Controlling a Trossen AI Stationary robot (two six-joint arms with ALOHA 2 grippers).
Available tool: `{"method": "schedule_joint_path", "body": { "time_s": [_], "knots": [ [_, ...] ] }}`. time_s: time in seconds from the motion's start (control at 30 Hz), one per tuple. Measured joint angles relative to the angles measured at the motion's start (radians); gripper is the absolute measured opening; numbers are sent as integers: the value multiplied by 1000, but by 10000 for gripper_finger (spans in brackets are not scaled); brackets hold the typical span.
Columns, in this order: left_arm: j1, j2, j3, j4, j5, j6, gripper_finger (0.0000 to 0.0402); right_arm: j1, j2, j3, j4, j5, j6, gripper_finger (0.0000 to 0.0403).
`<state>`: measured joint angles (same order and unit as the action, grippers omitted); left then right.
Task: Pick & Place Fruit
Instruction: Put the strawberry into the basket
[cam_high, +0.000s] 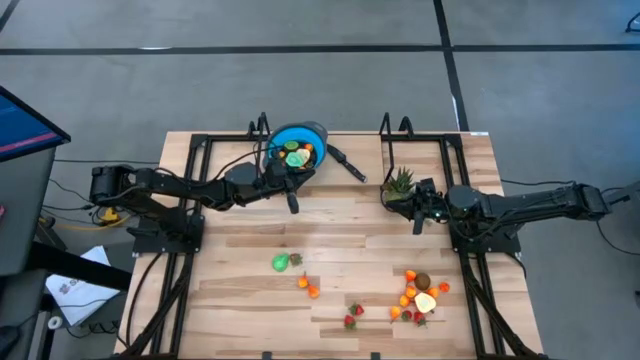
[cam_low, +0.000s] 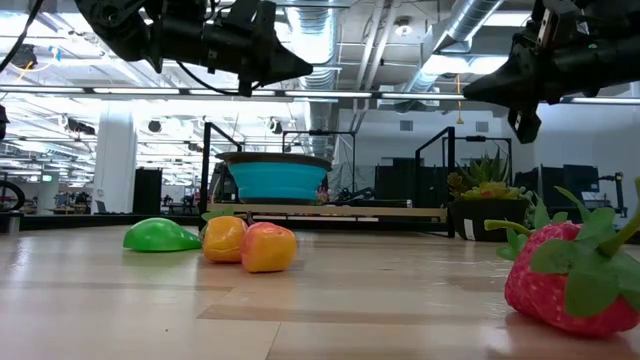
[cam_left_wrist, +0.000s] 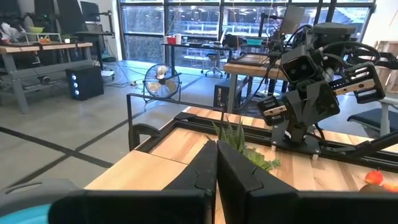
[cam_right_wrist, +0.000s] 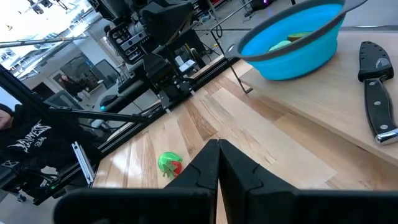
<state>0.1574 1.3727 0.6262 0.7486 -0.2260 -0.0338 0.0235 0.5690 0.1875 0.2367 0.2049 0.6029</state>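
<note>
Blue bowl (cam_high: 298, 145) half hides fruit (cam_high: 297, 153); both tools (cam_left_wrist: 216, 163) (cam_right_wrist: 218, 160) clenched, empty.

Pale wooden plank table (cam_high: 340, 250): matt, smooth, grain visible w/ darker streaks. Round blue bowl (cam_right_wrist: 292, 43) looks soft plastic or silicone, satin sheen. Small toy fruits look moulded plastic: green pear-shaped piece (cam_low: 160, 236) glossy w/ highlights, orange-yellow pieces (cam_low: 250, 245) semi-gloss, red strawberry (cam_low: 565, 285) dimpled, w/ matt green leaves. Black-handled knife (cam_right_wrist: 376, 90): smooth handle w/ shiny metal rivets. Black frame rails (cam_high: 195, 160) look like painted metal, matt. Both arms dark, matt plastic/metal casing.
</note>
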Motion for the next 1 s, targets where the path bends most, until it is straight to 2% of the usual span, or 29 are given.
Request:
{"method": "schedule_joint_path", "body": {
  "time_s": [0.63,1.0],
  "knots": [
    [-4,0,0,0,0,-1,1,0,0,-1,0,0,0,1],
    [-44,0,0,0,0,-1,1,0,0,-1,0,1,0,1]
  ]
}}
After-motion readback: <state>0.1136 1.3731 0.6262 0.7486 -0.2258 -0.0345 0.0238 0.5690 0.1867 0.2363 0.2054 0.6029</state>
